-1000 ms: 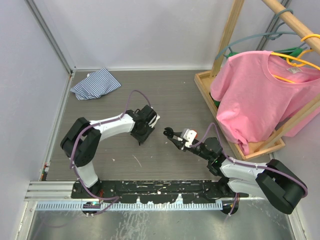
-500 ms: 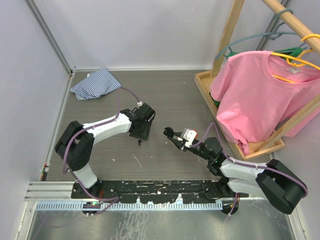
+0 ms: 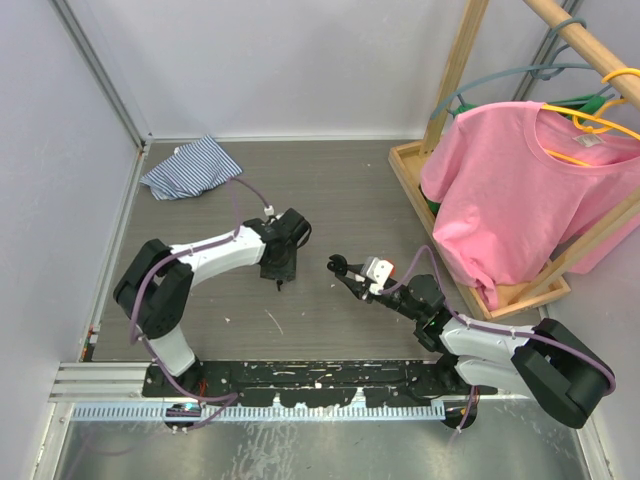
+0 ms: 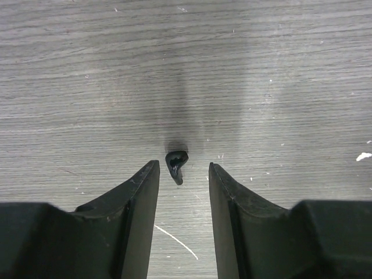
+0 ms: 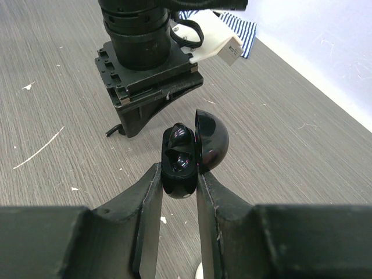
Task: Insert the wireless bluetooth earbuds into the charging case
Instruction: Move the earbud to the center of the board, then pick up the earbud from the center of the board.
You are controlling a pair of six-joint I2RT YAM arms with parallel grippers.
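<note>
A striped cloth (image 3: 190, 167) lies crumpled at the far left corner of the grey wood-grain table (image 3: 340, 190). Right of it and nearer, the left pincer (image 3: 279, 276) points straight down at the table with its fingers (image 4: 139, 197) apart. A black earbud (image 4: 176, 165) lies flat on the table in the gap, touching neither finger. In the left wrist view its rounded head lies away from the pincer body. Its short stem runs back toward the body and slants slightly right, so its long axis runs almost along the gap.

Just right of that, off the table, the right pincer (image 5: 178, 170) is clamped on the round black charging case (image 5: 177, 177), one finger on each side. The lid (image 5: 210, 138) stands swung open on the right of the case, its domed outside facing right. Something glossy and black sits in the open case, possibly a second earbud, though the view is too dark to tell.

At the far right, a pink T-shirt (image 3: 510, 180) hangs on a yellow hanger (image 3: 598, 122) from a wooden rack (image 3: 406, 172).
</note>
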